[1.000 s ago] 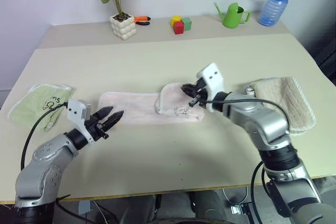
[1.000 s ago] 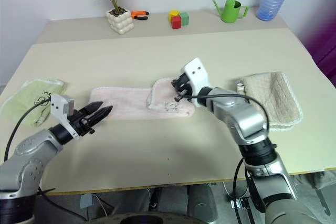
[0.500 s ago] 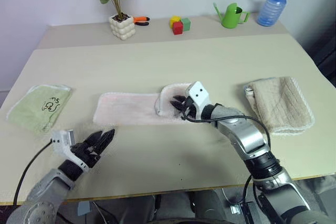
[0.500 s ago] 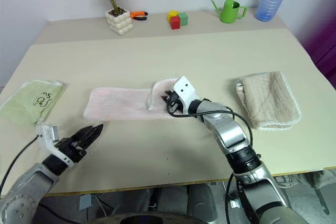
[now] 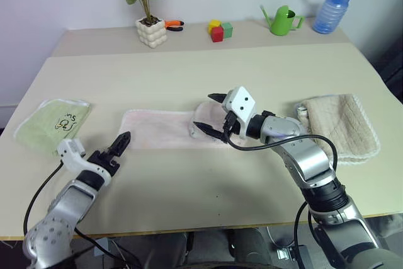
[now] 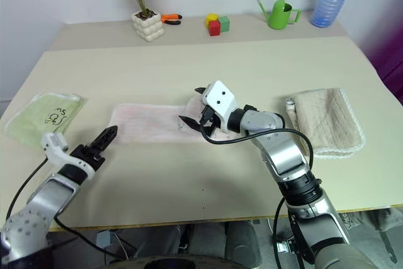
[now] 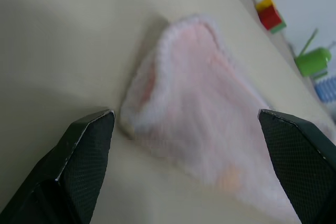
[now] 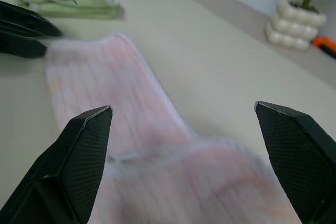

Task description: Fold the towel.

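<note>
While the pink towel lies partly folded on the counter, both the left hand and right hand are spread wide, grasping nothing

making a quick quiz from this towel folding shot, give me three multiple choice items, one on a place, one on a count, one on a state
1. Where does the light green towel lie?
A. near the table's left edge
B. beside the plant pot
C. on the beige towel

2. How many towels lie on the table?
A. two
B. three
C. four

3. How do the right gripper's jaws stand?
A. shut on the pink towel
B. shut on nothing
C. open, holding nothing

Answers:
1. A: it lies left of the pink towel, far from the plant pot.
2. B: green, pink and the beige towel.
3. C: the right wrist view shows both fingers spread wide over the pink towel's folded end, with nothing between them.
</note>
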Motion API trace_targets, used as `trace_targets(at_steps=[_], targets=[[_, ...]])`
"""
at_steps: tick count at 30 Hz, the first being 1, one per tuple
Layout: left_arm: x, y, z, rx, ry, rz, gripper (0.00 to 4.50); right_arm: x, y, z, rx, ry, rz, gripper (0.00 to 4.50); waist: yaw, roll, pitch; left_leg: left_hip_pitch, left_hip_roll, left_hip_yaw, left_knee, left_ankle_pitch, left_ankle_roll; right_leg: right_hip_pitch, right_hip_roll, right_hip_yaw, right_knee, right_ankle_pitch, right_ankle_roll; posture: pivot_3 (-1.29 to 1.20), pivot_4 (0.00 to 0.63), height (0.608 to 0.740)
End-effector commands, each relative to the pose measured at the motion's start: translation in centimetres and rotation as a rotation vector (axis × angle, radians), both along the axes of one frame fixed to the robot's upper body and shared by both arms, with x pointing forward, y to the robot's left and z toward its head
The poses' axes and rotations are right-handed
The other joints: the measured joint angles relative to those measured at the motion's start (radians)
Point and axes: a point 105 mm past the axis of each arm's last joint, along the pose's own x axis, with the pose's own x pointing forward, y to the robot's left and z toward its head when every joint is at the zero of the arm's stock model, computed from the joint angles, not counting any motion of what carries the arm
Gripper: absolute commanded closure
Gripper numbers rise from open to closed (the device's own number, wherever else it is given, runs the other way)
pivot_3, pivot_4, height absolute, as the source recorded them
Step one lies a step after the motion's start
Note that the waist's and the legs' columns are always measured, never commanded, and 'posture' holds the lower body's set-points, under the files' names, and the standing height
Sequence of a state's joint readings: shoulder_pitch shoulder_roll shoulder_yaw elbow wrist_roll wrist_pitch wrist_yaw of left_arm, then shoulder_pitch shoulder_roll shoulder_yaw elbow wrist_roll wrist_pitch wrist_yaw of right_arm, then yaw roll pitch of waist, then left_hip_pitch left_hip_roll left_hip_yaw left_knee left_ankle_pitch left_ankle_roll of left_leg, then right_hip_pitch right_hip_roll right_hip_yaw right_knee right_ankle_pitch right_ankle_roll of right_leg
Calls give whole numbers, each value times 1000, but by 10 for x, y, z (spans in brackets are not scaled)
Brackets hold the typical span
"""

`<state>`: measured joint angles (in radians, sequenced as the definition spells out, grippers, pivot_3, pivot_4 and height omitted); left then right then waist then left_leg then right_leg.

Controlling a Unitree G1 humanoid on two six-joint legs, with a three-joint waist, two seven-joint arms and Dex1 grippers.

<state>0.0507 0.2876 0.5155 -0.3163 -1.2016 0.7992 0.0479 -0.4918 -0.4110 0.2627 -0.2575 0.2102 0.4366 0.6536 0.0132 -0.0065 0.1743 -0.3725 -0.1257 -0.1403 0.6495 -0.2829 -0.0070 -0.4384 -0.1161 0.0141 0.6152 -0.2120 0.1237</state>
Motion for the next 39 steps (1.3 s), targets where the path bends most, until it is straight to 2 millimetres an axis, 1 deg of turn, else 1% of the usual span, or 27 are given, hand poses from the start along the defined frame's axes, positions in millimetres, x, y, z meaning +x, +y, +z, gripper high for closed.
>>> trace_targets(at_steps=[1, 3, 6, 8, 10, 11, 12, 13, 14, 16, 20, 21, 23, 25, 27, 29, 31, 32, 34, 37, 39], targets=[[9, -2, -6, -41, 50, -9, 0, -9, 5, 17, 34, -71, 27, 80, 1, 0, 0, 0, 0, 0, 0, 0, 0, 0, 0, 0, 0, 0, 0, 0, 150, 733], [15, -4, -5, -83, 47, -10, 0, -10, 6, 17, 38, -74, 25, 80, 1, 0, -1, 0, 0, 0, 0, 0, -1, 0, 0, 0, 0, 0, 0, 0, 150, 733], [17, -7, -5, -76, 58, -29, 839, -12, 7, 17, 42, -75, 21, 26, 0, 0, -1, 0, 0, 0, 0, 1, -1, 0, 0, 0, 0, 0, 0, 0, 150, 733], [18, -8, -5, -62, 55, -39, 1880, -15, 9, 16, 38, -80, 23, 26, 0, 0, 0, 0, 0, 0, 0, 1, -1, 0, 0, 0, 0, 0, 0, 0, 150, 733], [19, -8, -1, -70, 34, -37, 2819, -18, 11, 16, 38, -81, 25, 26, 0, -1, 0, 0, 0, 0, 0, 1, -1, 0, 0, 0, 0, 0, 0, 0, 150, 733], [20, -7, 1, -73, 25, -32, 3406, -20, 12, 16, 39, -80, 26, 26, 0, -1, 0, 0, 0, 0, 0, 1, -1, 0, 0, 0, 0, 0, 0, 0, 150, 733], [20, -7, 2, -75, 20, -29, 3851, -21, 12, 16, 40, -78, 26, 26, -1, -1, 0, 0, 0, 0, 0, 1, -1, 0, 0, 0, 0, 0, 0, 0, 150, 733], [21, -5, 5, -54, 3, -21, 4418, -22, 13, 15, 37, -75, 26, 26, -1, -1, 0, 0, 0, 0, 0, 1, -1, 0, 0, 0, 0, 0, 0, 0, 150, 733], [21, -2, 8, -30, -18, -11, 4470, -23, 13, 14, 34, -73, 26, 26, 0, -1, 0, 0, 0, 0, 0, 1, -1, 0, 0, 0, 0, 0, 0, 0, 150, 733], [22, 10, 21, 23, -79, 23, 4470, -26, 13, 10, 19, -66, 30, 26, -1, -1, 0, 0, 0, 0, 0, 1, -1, -1, 0, 0, 0, 0, 0, 0, 150, 733], [19, 49, 57, 91, -221, 130, 4470, -27, 11, 7, 19, -49, 11, 26, -3, -1, 0, -1, 0, 0, 0, 1, -2, -1, 0, 0, 0, 0, 0, 0, 150, 733], [18, 52, 64, 119, -246, 127, 4470, -26, 10, 6, 18, -45, 5, 26, -3, -1, 0, -1, 0, 0, 0, 1, -2, -2, 0, 0, 0, 0, 0, 0, 150, 733], [19, 51, 78, 192, -289, 86, 4470, -24, 7, 3, 4, -42, -4, 26, -2, -1, 0, -1, 1, 0, -1, 1, -2, -2, 1, 0, 0, 0, 0, 0, 150, 733], [22, 40, 95, 273, -347, 12, 4470, -22, 5, -2, -18, -36, -14, 26, 0, -2, 0, -1, 0, 1, -1, 1, -2, -1, 0, 0, -1, 0, 0, 0, 150, 733], [24, 24, 111, 354, -408, -80, 4470, -20, 3, -6, -29, -31, -19, 26, 2, -3, -1, -1, 0, 0, 0, 1, -2, -1, 0, 0, -1, 0, 0, 0, 150, 733], [26, 2, 121, 437, -451, -207, 4470, -19, 2, -9, -30, -25, -27, 26, 1, -4, -1, -1, 0, 0, 0, 1, -2, 0, 0, 0, -1, 0, 0, 0, 150, 733], [25, -19, 125, 499, -481, -322, 4470, -18, 2, -10, -29, -22, -32, 26, -2, -3, -1, -1, 0, 0, -1, 1, -1, -1, 0, 0, -1, 0, 0, 0, 150, 733], [24, -40, 123, 551, -498, -432, 4470, -18, 2, -11, -24, -17, -38, 26, -4, -3, -1, -1, 0, 0, -1, 1, -2, -1, 0, 0, -1, 0, 0, 0, 150, 733], [23, -68, 113, 641, -491, -585, 4470, -17, 3, -13, -20, -13, -44, 26, -5, -3, -1, -1, 0, 1, -1, 1, -2, -2, 1, 0, -1, 0, 0, 0, 150, 733], [26, -97, 88, 773, -442, -747, 4470, -15, 2, -16, -20, -10, -56, 26, -7, -3, -1, -1, 0, 1, -1, 1, -2, -2, 1, 1, -1, 0, 0, 0, 150, 733], [28, -115, 76, 793, -440, -821, 4470, -13, 0, -18, -29, -11, -73, 26, -7, -3, 0, -1, 0, 2, -1, 1, -2, -2, 1, 1, -1, 0, 0, 0, 150, 733]])
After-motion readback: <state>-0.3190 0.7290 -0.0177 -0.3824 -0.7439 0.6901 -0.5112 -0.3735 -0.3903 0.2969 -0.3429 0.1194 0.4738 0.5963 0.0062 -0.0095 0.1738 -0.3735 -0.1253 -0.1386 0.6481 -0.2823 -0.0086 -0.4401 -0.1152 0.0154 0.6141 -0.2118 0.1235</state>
